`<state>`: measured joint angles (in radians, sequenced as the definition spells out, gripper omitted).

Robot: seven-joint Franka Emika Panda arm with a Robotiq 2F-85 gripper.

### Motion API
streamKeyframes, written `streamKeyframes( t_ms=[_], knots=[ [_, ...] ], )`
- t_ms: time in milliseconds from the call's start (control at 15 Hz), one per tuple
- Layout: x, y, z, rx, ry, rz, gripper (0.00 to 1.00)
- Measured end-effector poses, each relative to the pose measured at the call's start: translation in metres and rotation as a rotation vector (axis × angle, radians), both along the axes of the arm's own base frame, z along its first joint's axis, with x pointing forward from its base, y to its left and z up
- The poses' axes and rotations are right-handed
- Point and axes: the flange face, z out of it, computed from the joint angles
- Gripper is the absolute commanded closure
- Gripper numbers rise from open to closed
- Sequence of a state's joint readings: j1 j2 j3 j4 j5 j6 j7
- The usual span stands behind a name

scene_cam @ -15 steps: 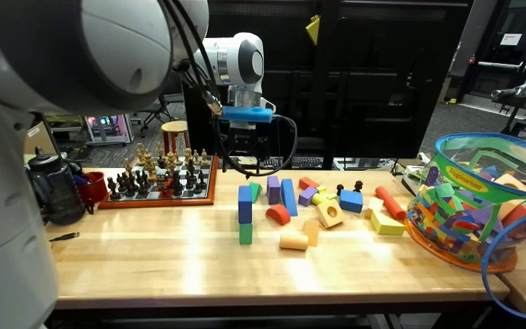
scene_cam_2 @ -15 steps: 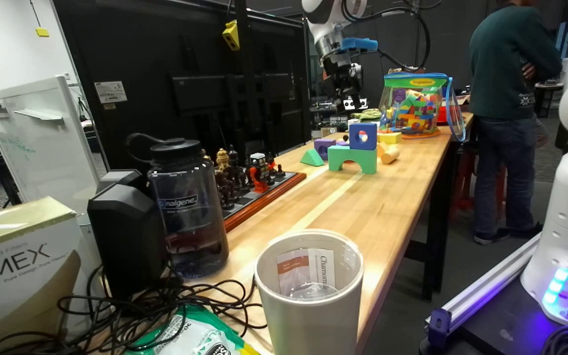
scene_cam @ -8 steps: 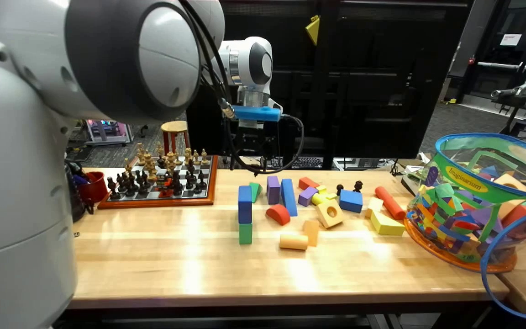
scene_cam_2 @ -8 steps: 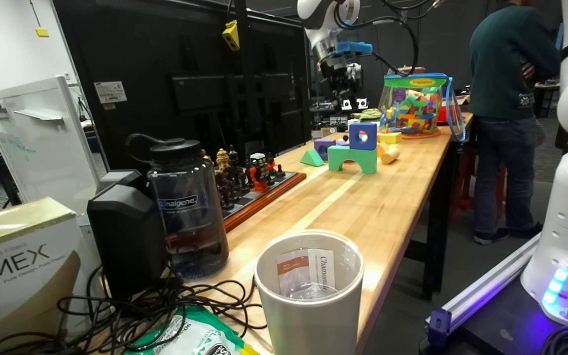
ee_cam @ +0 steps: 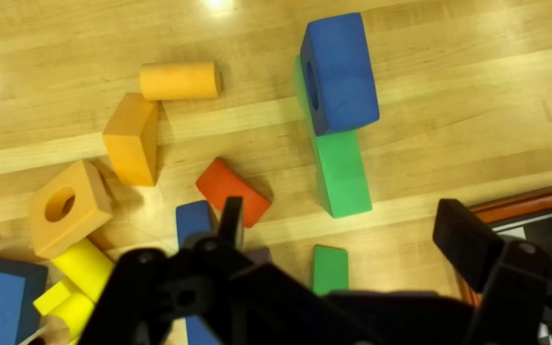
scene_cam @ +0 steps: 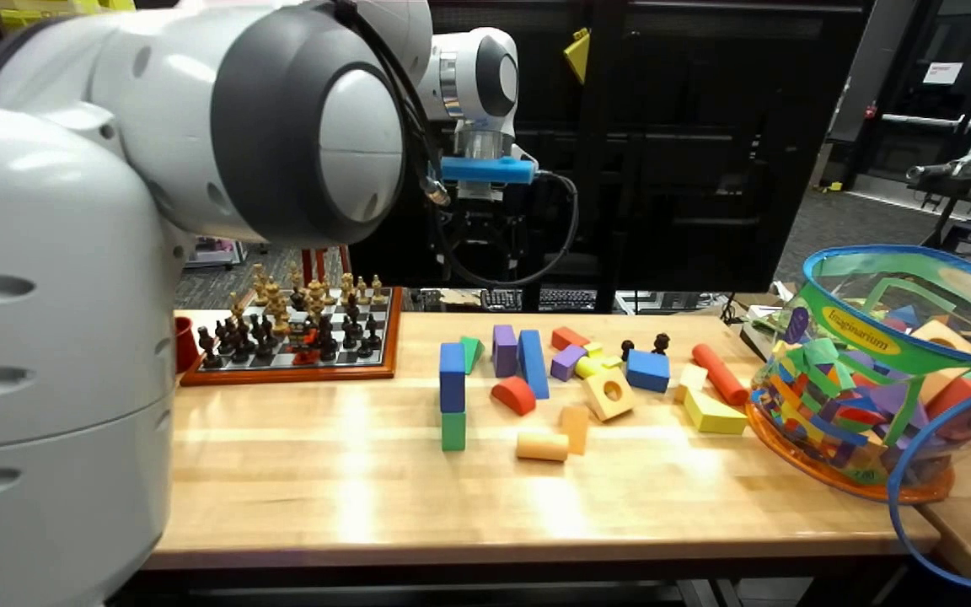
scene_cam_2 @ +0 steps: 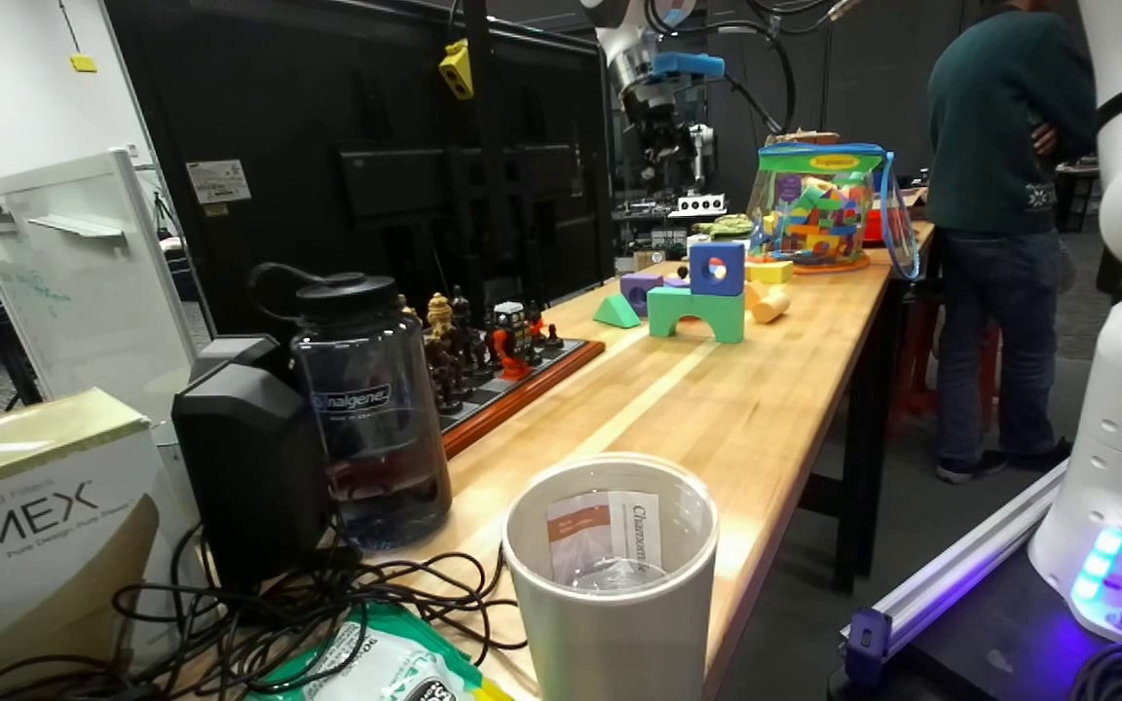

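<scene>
My gripper point(ee_cam: 340, 211) is open and empty, its two fingers wide apart in the wrist view. It hangs well above the table, dark against the black screen, in one exterior view point(scene_cam: 483, 244) point(scene_cam_2: 663, 161). A blue block with a hole point(scene_cam_2: 716, 269) stands on a green arch block point(scene_cam_2: 695, 313). In the wrist view the blue block point(ee_cam: 345, 76) covers part of the green arch point(ee_cam: 343, 172). A green triangular block point(ee_cam: 329, 270) lies on the table below the gripper, partly hidden by it. A red half-round block point(ee_cam: 233, 191) shows by the left finger.
Several loose blocks lie right of the stack, among them an orange cylinder point(scene_cam: 542, 446) and a red cylinder point(scene_cam: 720, 374). A clear bag of blocks point(scene_cam: 865, 337) stands at the right. A chessboard point(scene_cam: 384, 362), water bottle point(scene_cam_2: 376, 467) and white cup point(scene_cam_2: 619, 633) are on the table.
The arm has swung, and my gripper has moved rightward in an exterior view, then risen higher above the table. The stack and the loose blocks have not moved.
</scene>
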<state>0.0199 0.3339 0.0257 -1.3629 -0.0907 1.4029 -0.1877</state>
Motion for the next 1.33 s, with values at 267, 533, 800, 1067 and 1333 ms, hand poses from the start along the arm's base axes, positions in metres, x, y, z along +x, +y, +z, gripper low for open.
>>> streamKeyframes(
  t_ms=[267,533,800,1067,1333],
  knots=[
    [0.026,-0.005,-0.002,-0.06,-0.031,0.029,0.0],
    [0.053,-0.014,-0.007,-0.128,-0.074,0.117,0.0],
    [0.075,-0.017,-0.015,-0.158,-0.108,0.203,0.0],
    [0.088,-0.014,-0.022,-0.159,-0.118,0.255,0.0],
    [0.096,-0.013,-0.025,-0.158,-0.131,0.26,0.0]
  ],
)
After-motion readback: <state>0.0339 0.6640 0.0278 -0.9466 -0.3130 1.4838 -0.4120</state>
